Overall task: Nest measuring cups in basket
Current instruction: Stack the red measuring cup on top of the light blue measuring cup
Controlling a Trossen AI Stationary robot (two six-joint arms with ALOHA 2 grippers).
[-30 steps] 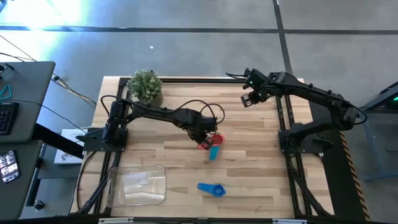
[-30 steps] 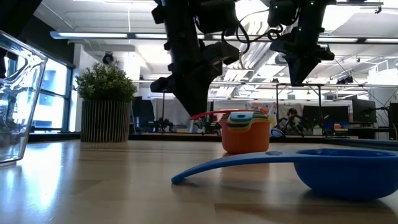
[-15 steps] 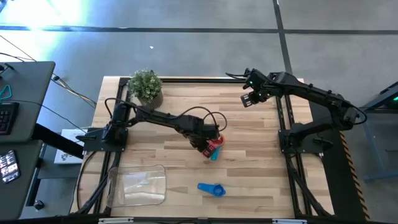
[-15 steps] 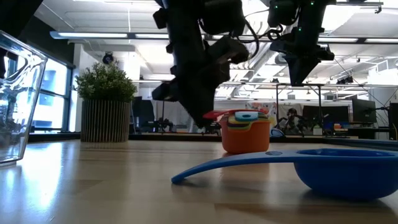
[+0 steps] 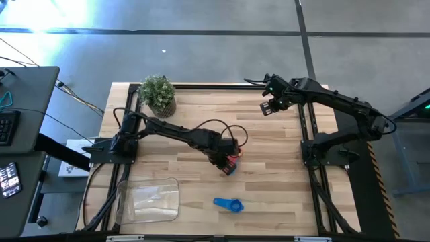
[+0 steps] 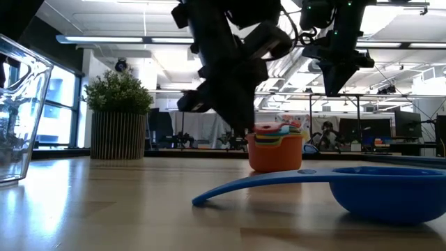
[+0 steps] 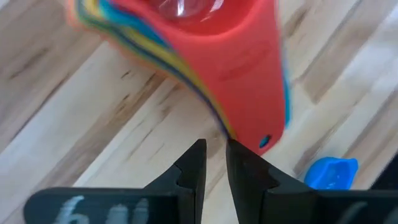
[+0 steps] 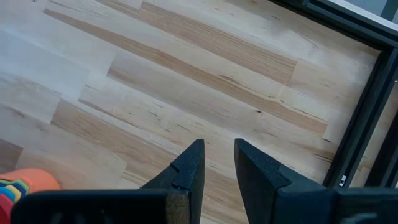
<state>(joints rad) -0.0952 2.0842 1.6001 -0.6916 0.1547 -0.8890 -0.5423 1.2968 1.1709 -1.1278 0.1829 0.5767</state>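
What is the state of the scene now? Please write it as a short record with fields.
stack: nested measuring cups stand on the table, near the middle
loose cup: blue cup lies alone on the table, nearer the front edge
basket: clear basket, at the front left, holds no cups
left gripper: left gripper is low at the stack's handles, holding nothing
right gripper: right gripper hangs high over the far right
plant: potted plant at the far left corner
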